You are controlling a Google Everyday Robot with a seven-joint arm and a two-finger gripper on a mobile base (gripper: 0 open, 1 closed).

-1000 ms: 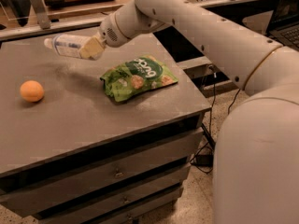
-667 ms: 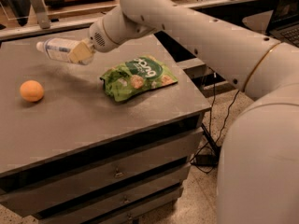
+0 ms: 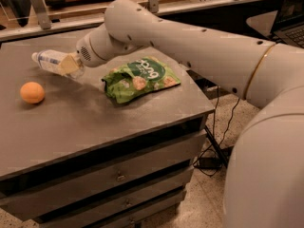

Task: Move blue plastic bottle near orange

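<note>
The gripper (image 3: 69,65) is holding the blue plastic bottle (image 3: 49,60), gripping its base end over the back-left part of the grey tabletop (image 3: 95,122). The bottle is lying almost level, its long axis running left to right and its white cap pointing left towards the table's left edge. The orange (image 3: 32,92) is sitting nearer the front, below the cap and apart from it. Bare tabletop is lying between the orange and the green chip bag (image 3: 140,77).
</note>
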